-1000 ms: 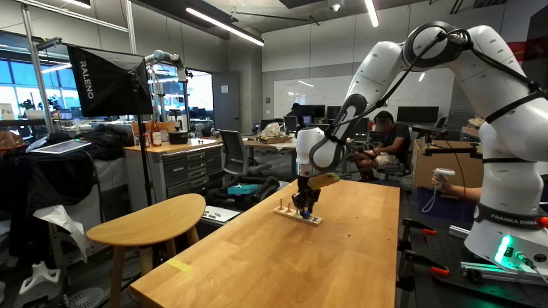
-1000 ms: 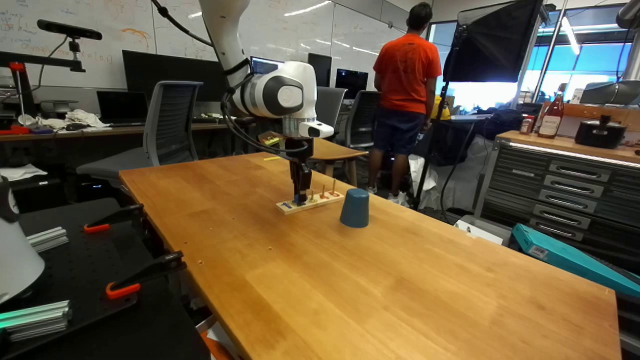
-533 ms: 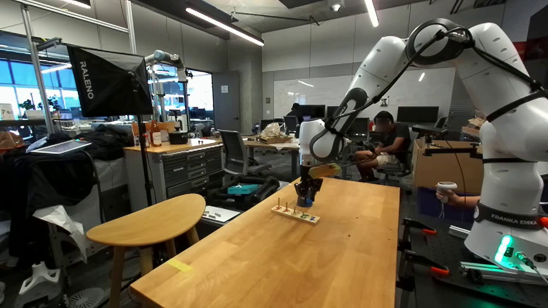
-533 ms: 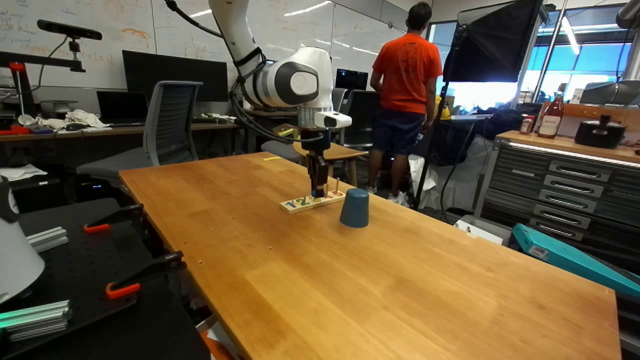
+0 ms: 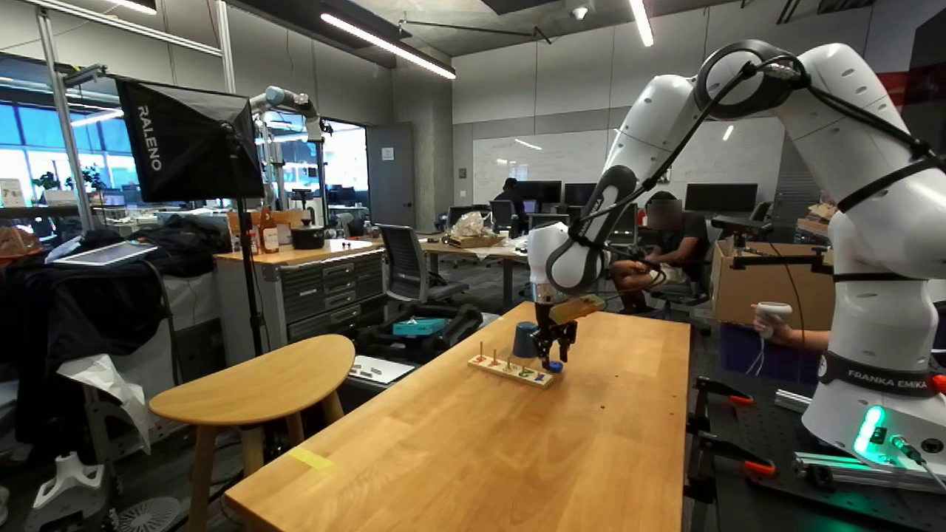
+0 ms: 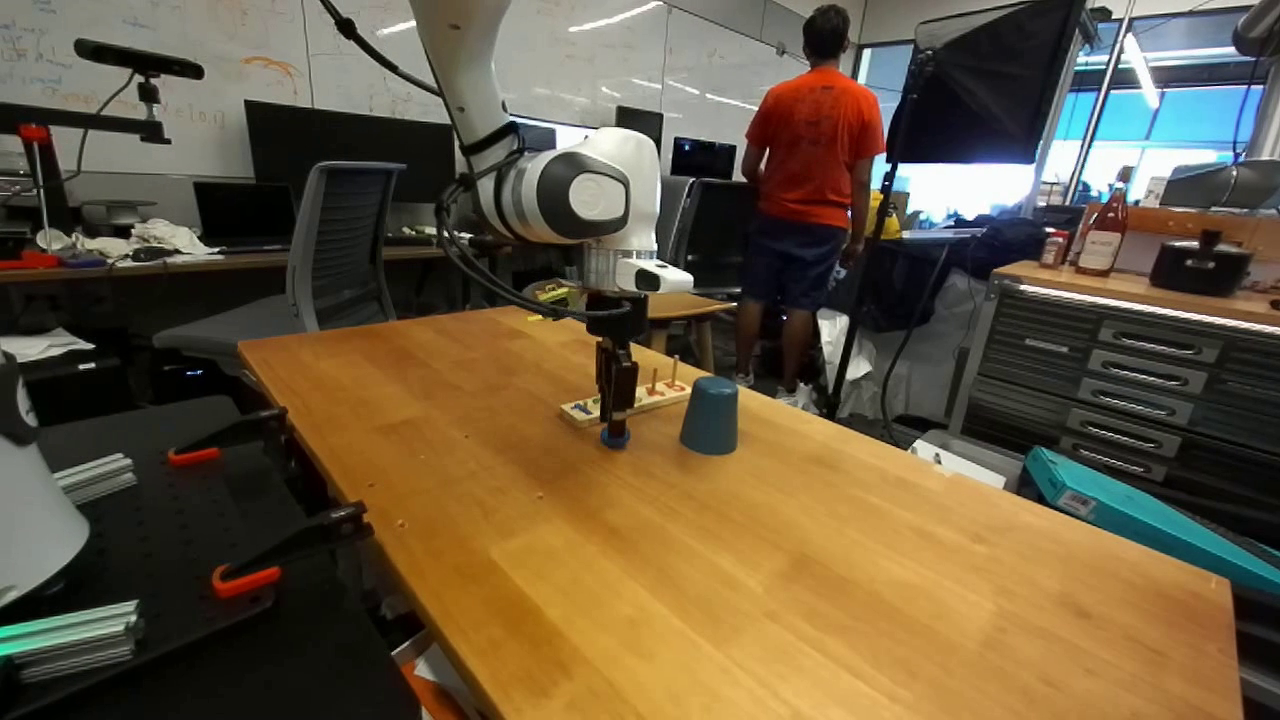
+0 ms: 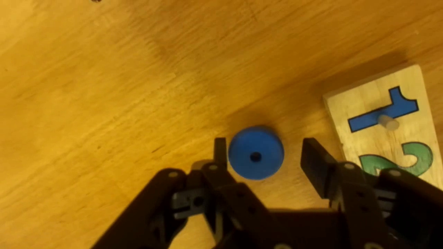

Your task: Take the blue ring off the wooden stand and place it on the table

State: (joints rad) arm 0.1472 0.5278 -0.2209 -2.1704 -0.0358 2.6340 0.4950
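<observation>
The blue ring [image 7: 256, 166] lies flat on the table [image 7: 121, 86], beside the numbered end of the wooden stand [image 7: 377, 141]. My gripper [image 7: 265, 152] is open around it in the wrist view. One finger is very close to the ring's side, and there is a gap to the other finger. In both exterior views the ring [image 5: 555, 367] [image 6: 614, 440] is at the fingertips of the gripper [image 5: 556, 357] [image 6: 617, 425], low over the tabletop [image 5: 591, 443] [image 6: 700, 550]. The stand [image 5: 533, 378] [image 6: 578, 412] has several upright pegs. The peg on the blue 1 is bare.
An upside-down blue-grey cup [image 5: 525, 340] [image 6: 709, 416] stands on the table near the stand. Yellow tape [image 5: 311, 457] is stuck near a table corner. A smaller rounded wooden table [image 5: 259, 380] stands beside the long table.
A second ago my gripper was down at the stand with the ring between its fingers. It rose, moved off the stand and came down beside it. The fingers have opened and the ring rests on the table.
</observation>
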